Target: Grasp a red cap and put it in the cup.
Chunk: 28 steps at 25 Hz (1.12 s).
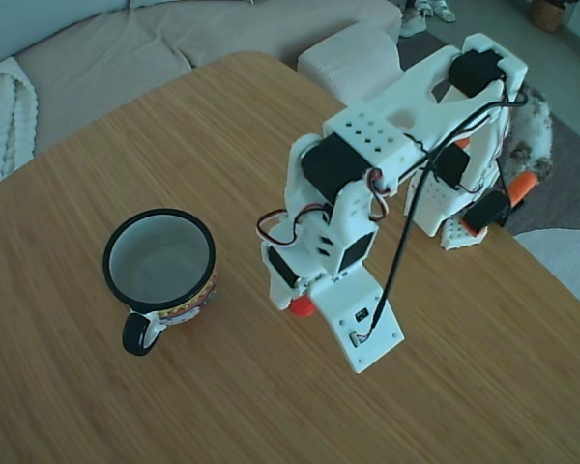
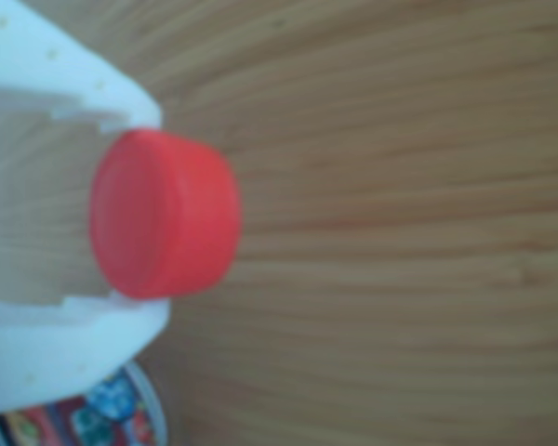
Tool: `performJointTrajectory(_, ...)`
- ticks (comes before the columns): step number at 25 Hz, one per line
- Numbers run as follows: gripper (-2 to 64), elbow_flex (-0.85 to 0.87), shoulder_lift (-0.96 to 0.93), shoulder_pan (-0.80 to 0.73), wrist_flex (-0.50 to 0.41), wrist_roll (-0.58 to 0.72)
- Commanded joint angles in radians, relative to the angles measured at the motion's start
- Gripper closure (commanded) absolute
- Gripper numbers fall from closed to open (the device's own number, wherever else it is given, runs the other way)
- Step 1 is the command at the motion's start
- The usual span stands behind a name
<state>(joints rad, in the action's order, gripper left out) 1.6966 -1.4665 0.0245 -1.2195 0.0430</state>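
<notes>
Cap: red cap (image 2: pixel 163 214) sits between the two white fingers (image 2: pixel 65 348) at their tips, half sticking out past them.
Grip: gripper (image 2: pixel 135 209) narrowed onto the cap, both fingers touching its sides.
Facing: blurred; round face seems turned sideways, toward the fingers' base.
Cup: cup (image 1: pixel 160 261) upright on the table (image 1: pixel 483 406), near the fingers.

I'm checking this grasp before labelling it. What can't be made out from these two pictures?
- Cap: in the fixed view, mostly hidden under the claw; only a red sliver shows.
- Grip: in the other view, blur hides whether the claw touches the cap or whether it is lifted.
- Cup: in the other view, cut off by the bottom edge.
- Cup floor: glare in the fixed view.
</notes>
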Motion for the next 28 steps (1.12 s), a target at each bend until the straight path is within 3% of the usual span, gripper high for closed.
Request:
performJointTrajectory(1,61.9,-0.084,-0.103,0.023,-0.038,0.017)
performJointTrajectory(10,61.9,-0.258,-0.304,0.212,-0.201,0.071)
performJointTrajectory(14,61.9,-0.319,-0.351,0.216,-0.253,0.071)
performJointTrajectory(22,61.9,-0.342,-0.342,0.215,-0.241,0.061)
performJointTrajectory(28,61.9,-0.514,-0.198,0.229,-0.255,0.06)
